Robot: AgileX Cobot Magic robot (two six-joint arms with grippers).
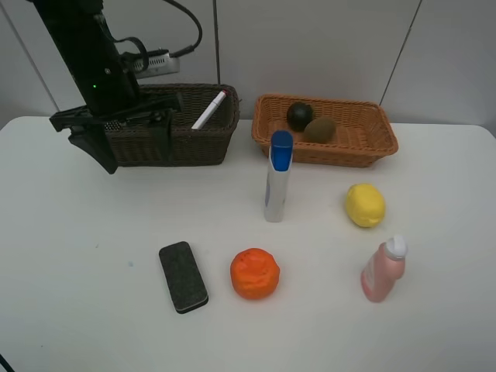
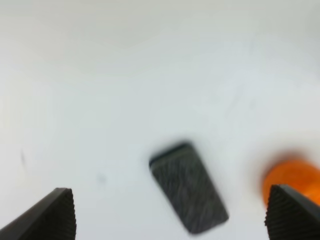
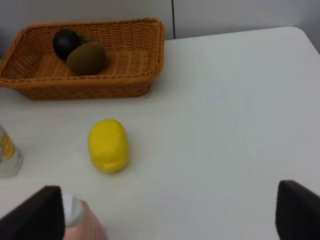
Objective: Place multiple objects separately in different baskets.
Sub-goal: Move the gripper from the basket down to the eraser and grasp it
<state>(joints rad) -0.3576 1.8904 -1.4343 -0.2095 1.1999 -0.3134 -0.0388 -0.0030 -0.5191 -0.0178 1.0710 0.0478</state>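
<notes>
From where I stand the sorting looks under half done. The white red-tipped marker (image 1: 209, 110) leans inside the dark brown basket (image 1: 194, 143) at the back left of the desk (image 1: 85, 256). The dark mangosteen (image 1: 299, 115) and brown kiwi (image 1: 319, 129) lie touching in the shallower light basket (image 1: 364, 147) to its right. So fruit seems to go in one and the odds and ends in the other.

The left arm (image 1: 93, 62) hangs at the near left corner of the dark basket. The left pincer (image 2: 172, 217) is spread wide with nothing between its tips. Its camera looks down, blurred, on the black felt eraser (image 2: 189, 187) and the orange (image 2: 292, 177). I'd guess the eraser is its next pick: swing forward and down, straddle the narrow width, close, and carry it back to the dark basket.

The right pincer (image 3: 172, 212) is also wide and empty, over the desk's right side. The yellow lemon (image 3: 108, 145) sits well in front of it, and the pink white-capped bottle (image 3: 80, 220) is close by one tip. The lemon is smooth and round and could roll under a loose grip.

The eraser lies flat and angled at the front of the desk, just beside the dimpled orange. The blue-capped tube (image 1: 277, 177) stands upright mid-desk, easy to topple in passing
</notes>
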